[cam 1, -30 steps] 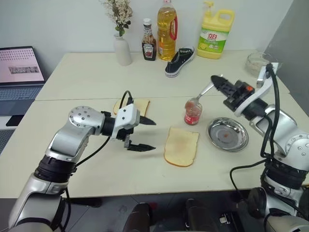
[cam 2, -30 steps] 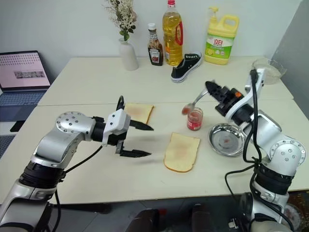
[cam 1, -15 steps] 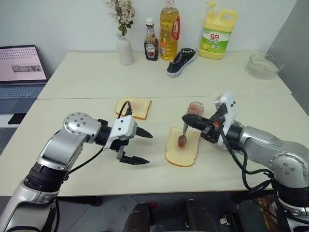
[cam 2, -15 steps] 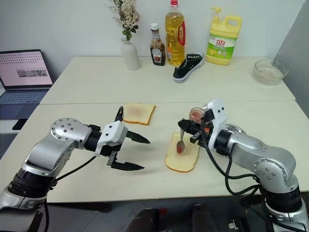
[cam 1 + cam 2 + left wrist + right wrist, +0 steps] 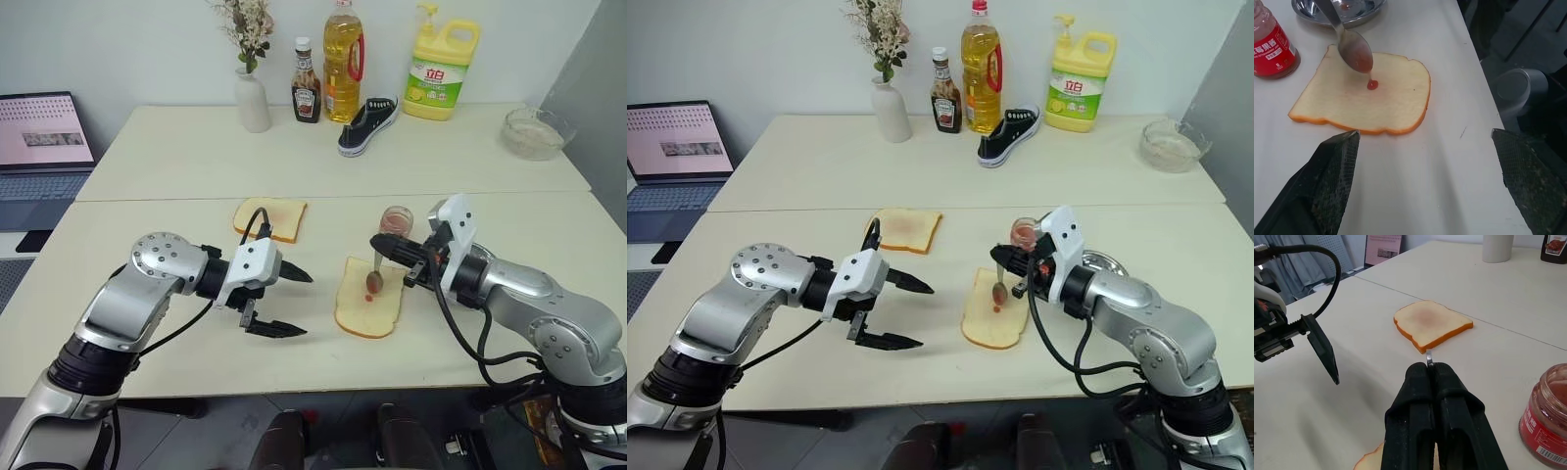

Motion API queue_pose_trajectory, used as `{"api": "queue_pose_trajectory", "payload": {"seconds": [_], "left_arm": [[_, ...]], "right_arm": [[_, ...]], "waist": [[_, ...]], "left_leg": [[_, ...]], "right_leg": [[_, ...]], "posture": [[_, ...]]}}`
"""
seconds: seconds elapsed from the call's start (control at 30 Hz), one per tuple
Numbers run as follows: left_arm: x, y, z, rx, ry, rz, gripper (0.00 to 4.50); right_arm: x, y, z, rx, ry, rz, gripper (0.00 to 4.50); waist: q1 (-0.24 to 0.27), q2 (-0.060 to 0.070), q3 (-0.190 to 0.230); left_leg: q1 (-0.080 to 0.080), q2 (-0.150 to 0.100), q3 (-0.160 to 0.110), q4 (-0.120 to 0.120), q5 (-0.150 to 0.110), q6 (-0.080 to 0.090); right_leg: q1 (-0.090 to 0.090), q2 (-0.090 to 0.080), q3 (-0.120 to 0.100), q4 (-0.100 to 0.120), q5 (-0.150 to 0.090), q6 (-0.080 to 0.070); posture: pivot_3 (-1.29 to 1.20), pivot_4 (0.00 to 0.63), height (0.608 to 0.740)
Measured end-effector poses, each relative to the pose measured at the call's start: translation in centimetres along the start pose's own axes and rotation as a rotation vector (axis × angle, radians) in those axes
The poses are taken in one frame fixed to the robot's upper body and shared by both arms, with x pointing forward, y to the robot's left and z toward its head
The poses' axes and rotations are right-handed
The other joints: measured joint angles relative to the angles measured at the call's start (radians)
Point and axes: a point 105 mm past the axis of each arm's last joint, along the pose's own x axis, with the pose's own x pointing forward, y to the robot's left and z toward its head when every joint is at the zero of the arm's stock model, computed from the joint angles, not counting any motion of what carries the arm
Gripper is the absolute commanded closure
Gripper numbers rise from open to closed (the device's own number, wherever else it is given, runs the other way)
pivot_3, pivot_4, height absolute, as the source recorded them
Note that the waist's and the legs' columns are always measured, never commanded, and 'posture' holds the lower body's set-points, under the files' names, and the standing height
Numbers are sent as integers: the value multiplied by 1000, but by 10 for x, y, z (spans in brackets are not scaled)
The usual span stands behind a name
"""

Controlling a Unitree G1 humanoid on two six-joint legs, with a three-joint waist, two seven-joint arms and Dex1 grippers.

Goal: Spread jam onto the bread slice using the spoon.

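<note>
The bread slice lies flat near the table's front edge, with a small red dab on its face. My right gripper is shut on the handle of the spoon. The spoon points down, its red-smeared bowl just over the dab. The jam stands open behind the slice, close to my right wrist. My left gripper hangs open to the left of the slice, empty, its fingers apart from the crust.
A second slice, faintly reddish in the middle, lies behind my left gripper. A steel dish sits to the right of the jar. At the table's back stand a vase, sauce bottle, oil bottle, detergent, shoe and glass bowl. A laptop is far left.
My right arm swung down and leftward from above the jar, carrying the spoon over the bread slice, and a red dab now lies on it. The left gripper shifted slightly toward the table's front edge.
</note>
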Motion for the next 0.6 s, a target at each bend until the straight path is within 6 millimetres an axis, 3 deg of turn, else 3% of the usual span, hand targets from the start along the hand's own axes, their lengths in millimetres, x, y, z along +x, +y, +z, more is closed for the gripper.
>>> {"api": "queue_pose_trajectory", "payload": {"seconds": [0.13, 0.27, 0.6], "left_arm": [[0, 0, 0, -1, 0, 0, 0], [0, 0, 0, -1, 0, 0, 0], [2, -2, 0, -13, -1, 10, 0]], "right_arm": [[-1, -1, 2, 16, -9, 6, 4476], [-6, -9, 2, 151, -36, -1, 4476], [0, -35, -34, 565, -77, -87, 4476]], "waist": [[0, 0, 0], [0, 0, 0], [-1, 0, 0]], "left_leg": [[0, 0, 0, 0, 0, 0], [0, 0, 0, 0, 0, 0], [0, 1, 0, 0, 0, 0]], "right_leg": [[0, 0, 0, 0, 0, 0], [0, 0, 0, 0, 0, 0], [0, 1, 0, 1, 0, 0]], "posture": [[0, 150, 740], [0, 150, 740], [0, 150, 740]]}}
